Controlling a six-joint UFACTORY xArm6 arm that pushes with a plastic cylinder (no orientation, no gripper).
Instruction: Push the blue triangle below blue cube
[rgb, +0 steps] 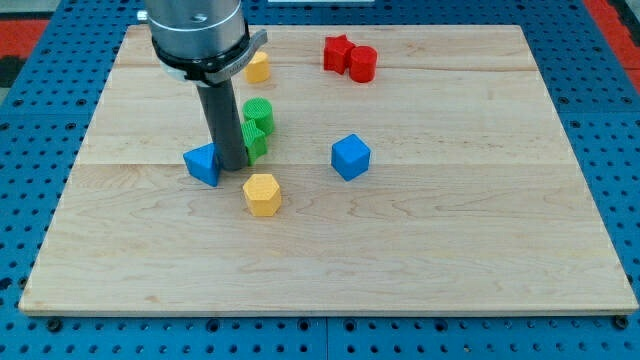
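We see a pale wooden board (450, 240) carrying eight small blocks. Left of centre lies a blue triangle (203, 163), with two green blocks (257, 127) just right of it and a yellow hexagon (262, 194) below. A blue cube (350, 157) sits mid-board. Along the top are a yellow block (259, 68), a red star (337, 53) and a red cylinder (362, 64), the red pair touching.

A pale wooden board (500, 240) rests on blue pegboard (600, 120).

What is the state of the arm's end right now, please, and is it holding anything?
No gripper: the arm ends in a rod and holds nothing.
My tip sits against the blue triangle on its right, with the green blocks just behind.
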